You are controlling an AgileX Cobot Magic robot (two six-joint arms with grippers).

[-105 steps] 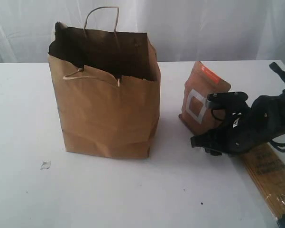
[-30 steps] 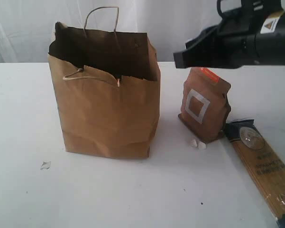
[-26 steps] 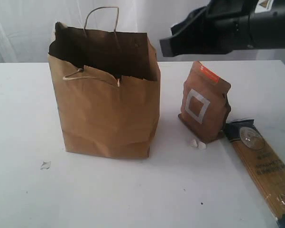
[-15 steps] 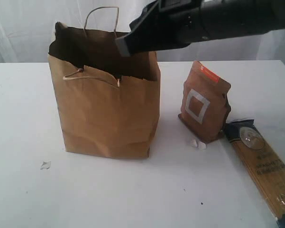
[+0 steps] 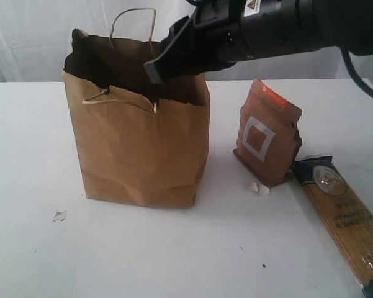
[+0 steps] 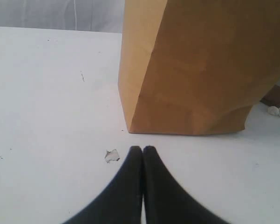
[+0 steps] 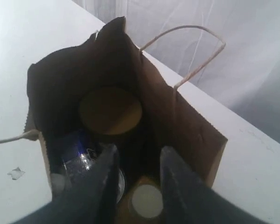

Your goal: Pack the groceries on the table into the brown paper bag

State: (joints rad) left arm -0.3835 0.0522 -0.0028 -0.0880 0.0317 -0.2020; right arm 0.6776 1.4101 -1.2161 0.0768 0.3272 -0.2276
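Left-centre on white tabletop point(image 5: 37, 248): tall kraft-brown paper bag point(image 5: 139, 143), torn rim, cord handles. Right tool point(image 7: 139, 154) over its mouth, fingers apart; left tool point(image 6: 143, 150) pinched together. Contents dim; long spaghetti pack point(image 5: 347, 230) cropped lower right.

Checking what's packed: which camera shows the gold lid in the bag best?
The right wrist view: it looks down into the brown paper bag, where the round gold lid shows. The exterior view shows only the bag's outside and dark mouth; the left wrist view, only its outer wall.
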